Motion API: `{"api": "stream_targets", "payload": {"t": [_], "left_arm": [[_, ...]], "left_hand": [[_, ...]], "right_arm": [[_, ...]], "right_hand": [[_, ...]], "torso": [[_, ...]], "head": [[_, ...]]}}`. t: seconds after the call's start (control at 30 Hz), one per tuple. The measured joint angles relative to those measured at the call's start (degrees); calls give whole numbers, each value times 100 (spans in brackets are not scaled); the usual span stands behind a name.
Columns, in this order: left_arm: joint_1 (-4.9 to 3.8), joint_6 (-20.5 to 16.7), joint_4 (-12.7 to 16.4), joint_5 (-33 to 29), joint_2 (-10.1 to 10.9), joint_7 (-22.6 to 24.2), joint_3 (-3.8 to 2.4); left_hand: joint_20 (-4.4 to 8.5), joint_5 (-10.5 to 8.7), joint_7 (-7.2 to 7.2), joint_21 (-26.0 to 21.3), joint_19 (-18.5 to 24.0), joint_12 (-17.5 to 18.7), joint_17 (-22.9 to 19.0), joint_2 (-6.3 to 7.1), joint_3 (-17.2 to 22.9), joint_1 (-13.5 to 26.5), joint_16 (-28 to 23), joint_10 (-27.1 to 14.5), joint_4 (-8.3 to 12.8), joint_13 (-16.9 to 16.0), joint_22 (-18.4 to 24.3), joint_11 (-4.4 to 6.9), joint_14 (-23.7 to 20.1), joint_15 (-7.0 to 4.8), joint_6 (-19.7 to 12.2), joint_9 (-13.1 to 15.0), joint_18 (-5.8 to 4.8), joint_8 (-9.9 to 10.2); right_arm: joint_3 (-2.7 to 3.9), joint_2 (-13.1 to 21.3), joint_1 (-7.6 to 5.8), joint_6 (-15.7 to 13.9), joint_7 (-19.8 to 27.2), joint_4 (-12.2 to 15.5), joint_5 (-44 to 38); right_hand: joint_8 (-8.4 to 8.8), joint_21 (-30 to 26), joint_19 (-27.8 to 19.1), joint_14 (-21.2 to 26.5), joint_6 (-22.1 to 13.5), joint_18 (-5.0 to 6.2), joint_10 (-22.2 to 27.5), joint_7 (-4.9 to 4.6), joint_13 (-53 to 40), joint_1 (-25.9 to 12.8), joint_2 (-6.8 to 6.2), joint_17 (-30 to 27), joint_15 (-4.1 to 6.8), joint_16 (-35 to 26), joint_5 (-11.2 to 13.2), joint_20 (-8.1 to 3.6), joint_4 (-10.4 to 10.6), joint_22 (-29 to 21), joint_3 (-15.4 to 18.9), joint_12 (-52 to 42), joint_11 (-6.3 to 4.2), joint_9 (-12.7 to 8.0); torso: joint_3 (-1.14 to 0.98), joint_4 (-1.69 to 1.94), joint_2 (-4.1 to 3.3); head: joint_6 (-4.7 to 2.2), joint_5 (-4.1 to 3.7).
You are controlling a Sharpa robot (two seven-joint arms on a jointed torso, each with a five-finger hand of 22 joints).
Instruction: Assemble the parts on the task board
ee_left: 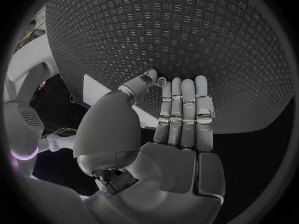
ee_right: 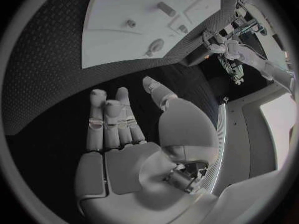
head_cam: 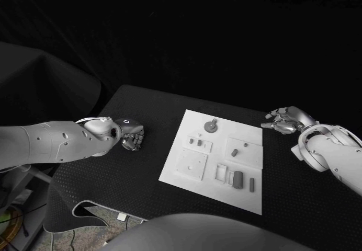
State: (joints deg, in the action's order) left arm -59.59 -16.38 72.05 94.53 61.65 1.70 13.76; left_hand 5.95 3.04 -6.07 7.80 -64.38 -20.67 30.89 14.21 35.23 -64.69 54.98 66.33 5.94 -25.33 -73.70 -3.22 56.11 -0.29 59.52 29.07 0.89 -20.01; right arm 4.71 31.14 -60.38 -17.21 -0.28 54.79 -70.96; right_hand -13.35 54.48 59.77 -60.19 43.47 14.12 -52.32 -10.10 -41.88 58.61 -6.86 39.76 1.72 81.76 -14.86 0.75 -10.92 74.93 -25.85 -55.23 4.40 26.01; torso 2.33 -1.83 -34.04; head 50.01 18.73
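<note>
The task board (head_cam: 215,180) lies flat in the middle of the black table (head_cam: 113,178), with both hands off it, one at each side. The left hand (head_cam: 133,140) hangs over the bare table just beside the board's left edge; in the left wrist view its fingers (ee_left: 186,115) extend straight and side by side, the thumb closes against the index fingertip, and a small part lies between them, so this hand is holding it. The right hand (head_cam: 285,120) sits near the board's far right corner, clear of the plate; in the right wrist view its fingers (ee_right: 111,119) are loosely extended, the thumb is set to one side, and the palm is empty, so it is released and grasps nothing. Whether either hand touches the table surface cannot be determined. On the board, a round part with a short stem (head_cam: 211,125) rests near the far edge, a small part (head_cam: 235,152) lies in the square recess on the right side, and a long dark part (head_cam: 238,179) lies in the near section with a thinner bar (head_cam: 252,183) just beside it. No part is in contact with the right hand.
</note>
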Motion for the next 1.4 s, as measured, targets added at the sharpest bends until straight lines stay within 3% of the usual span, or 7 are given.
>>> {"api": "stream_targets", "payload": {"t": [0.4,0.7,0.93,1.0,1.07,1.23,1.4], "left_arm": [[-27,143,-20,92,-54,-186,-22],[-38,168,-12,128,-77,-204,-29],[-53,254,23,188,-112,-171,-42],[-57,284,32,205,-115,-161,-45],[-59,319,41,216,-123,-149,-46],[-63,395,45,236,-128,-119,-49],[-63,457,43,243,-133,-104,-48]], "left_hand": [[-11,-22,-17,-17,40,-102,25,130,-67,-41,44,-94,-17,-51,-41,-5,-74,18,-57,-27,-1,38],[-31,-20,13,-73,60,-197,41,198,-331,-117,71,-281,260,-107,-62,-45,-96,37,-211,-32,-1,111],[-31,-23,139,-134,60,-224,41,10,-286,-377,71,-353,585,-73,-61,24,-138,41,-87,-88,0,74],[-31,-38,172,-134,60,-162,41,-114,-240,-407,71,-350,630,-25,-61,28,-138,41,-36,-86,-1,30],[-31,-46,167,-161,60,-145,41,-237,-193,-370,71,-292,602,18,-61,64,-138,41,48,-69,0,7],[-31,-56,178,-161,60,-128,41,-361,-44,-353,71,-135,538,53,-62,73,-138,41,158,-45,-1,-47],[-31,-42,162,-183,60,29,40,-387,109,-328,110,-29,566,161,-93,80,-138,41,205,-36,-1,-64]], "right_arm": [[0,16,1,11,3,1,0],[0,17,1,20,3,6,-1],[0,20,1,27,3,6,-1],[0,21,1,29,3,6,-1],[0,25,1,31,3,6,-1],[0,29,1,34,3,10,-1],[0,31,1,37,4,17,-1]], "right_hand": [[-29,0,-9,-1,0,0,0,0,0,0,0,0,0,0,0,9,0,0,0,1,0,0],[-29,0,-9,-1,0,0,0,0,0,0,0,0,1,0,0,10,-9,0,9,4,0,0],[-29,0,-10,-1,0,0,0,0,0,0,0,1,1,0,0,10,-16,0,16,5,0,0],[-29,0,-10,-1,0,0,0,0,0,0,-1,1,1,0,0,10,-16,0,16,5,0,0],[-29,0,-10,-1,0,0,0,-1,0,0,-1,1,1,0,0,10,-16,0,16,5,0,1],[-29,0,-10,-1,0,0,0,-1,0,0,-1,1,1,0,0,10,-6,0,26,5,0,1],[-29,0,-11,-1,0,0,0,-1,0,0,-1,1,1,0,0,11,1,0,33,5,0,1]], "torso": [[-4,-2,-4],[0,3,-4],[4,4,-2],[4,4,-2],[4,4,-2],[4,4,-1],[0,4,-1]], "head": [[0,-42],[0,-68],[0,-81],[0,-84],[0,-86],[0,-98],[0,-115]]}}
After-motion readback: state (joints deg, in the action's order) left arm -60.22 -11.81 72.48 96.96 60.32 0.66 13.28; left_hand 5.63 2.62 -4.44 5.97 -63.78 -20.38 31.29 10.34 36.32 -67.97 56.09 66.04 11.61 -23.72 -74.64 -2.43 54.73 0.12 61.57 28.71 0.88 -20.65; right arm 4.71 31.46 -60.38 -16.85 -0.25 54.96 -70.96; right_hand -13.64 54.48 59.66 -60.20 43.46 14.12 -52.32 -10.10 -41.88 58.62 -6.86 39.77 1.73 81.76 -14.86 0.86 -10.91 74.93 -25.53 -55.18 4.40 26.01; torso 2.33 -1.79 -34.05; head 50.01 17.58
